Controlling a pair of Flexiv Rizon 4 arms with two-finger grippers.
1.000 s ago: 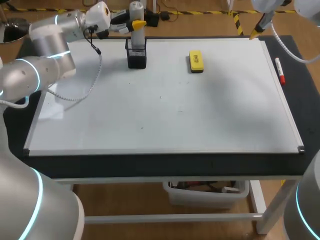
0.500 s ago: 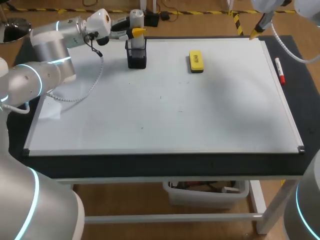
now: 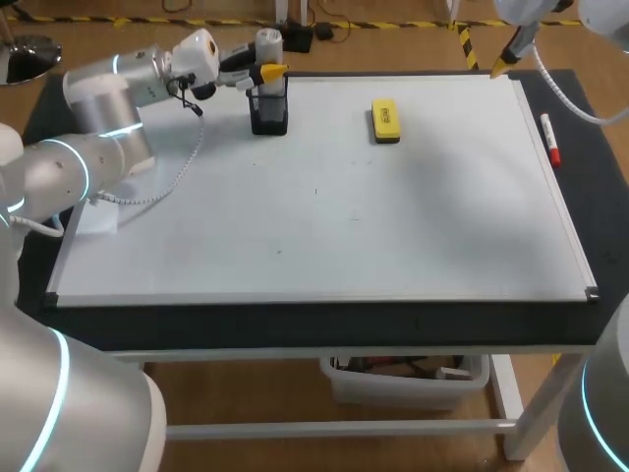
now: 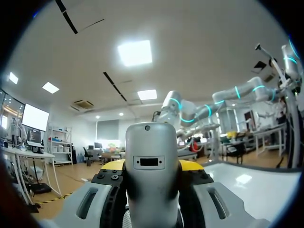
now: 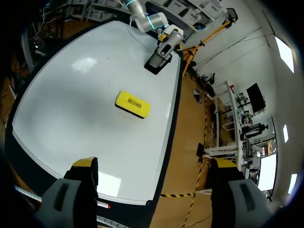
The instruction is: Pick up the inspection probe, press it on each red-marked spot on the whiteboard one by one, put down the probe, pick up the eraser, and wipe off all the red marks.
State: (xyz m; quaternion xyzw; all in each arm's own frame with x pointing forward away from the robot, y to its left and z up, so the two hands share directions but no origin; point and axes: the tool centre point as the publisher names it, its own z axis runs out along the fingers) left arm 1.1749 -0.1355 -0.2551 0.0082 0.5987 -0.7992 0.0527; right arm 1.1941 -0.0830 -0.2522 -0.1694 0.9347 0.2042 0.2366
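Whiteboard (image 3: 393,226) rear; left gripper (image 3: 267,71) horizontal, clasping probe (image 3: 267,41), apparently over holder (image 3: 269,116)

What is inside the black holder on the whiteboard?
The lower end of the inspection probe, with the left gripper shut on it above the rim. Walls of the black holder and the probe hide anything else inside.

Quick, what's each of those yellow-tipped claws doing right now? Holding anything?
Left gripper: closed on the grey-and-white cylindrical inspection probe.
Right gripper: open, holding nothing.
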